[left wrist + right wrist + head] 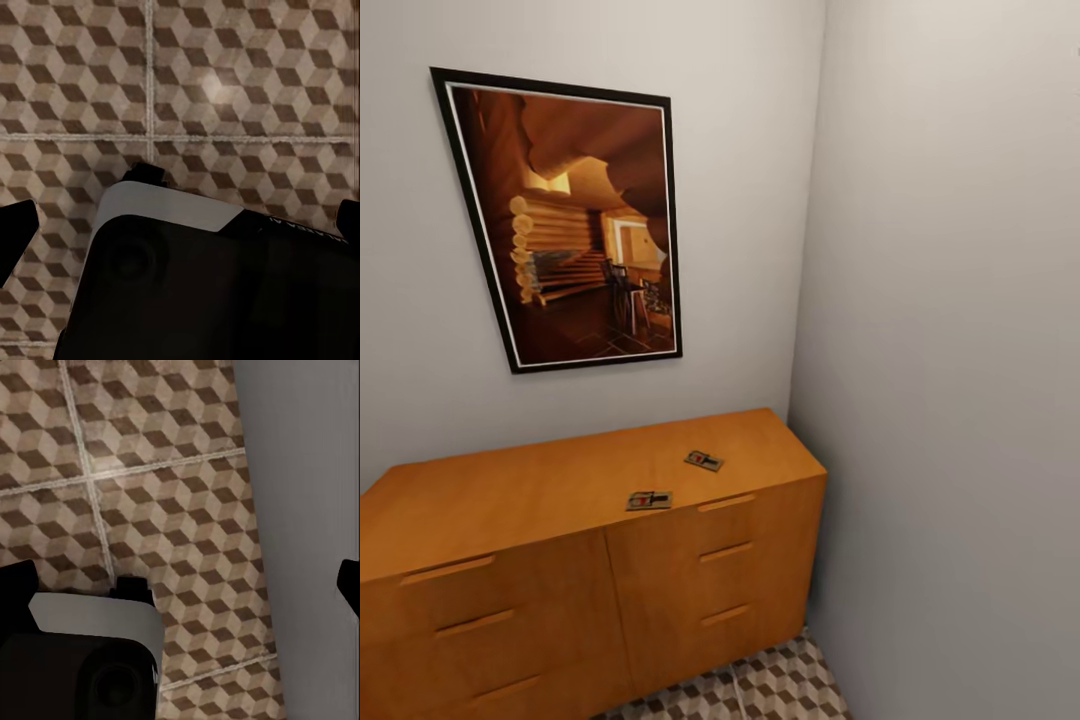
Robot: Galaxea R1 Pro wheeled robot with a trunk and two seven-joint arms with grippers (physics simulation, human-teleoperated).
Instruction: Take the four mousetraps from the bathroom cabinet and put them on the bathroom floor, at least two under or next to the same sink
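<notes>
Black fingertips (15,232) of both claws hang spread, empty, above patterned floor (225,90).

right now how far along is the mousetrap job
Two mousetraps, one near the front edge and one further back, lie on top of the cabinet, so at least these are left to move. The other two can't be accounted for. Both wrist views look down at bare bathroom floor, with nothing held between the fingers. No sink is in sight.

Head view toward cabinet (590,520); wrist views down at floor (225,75).
</notes>
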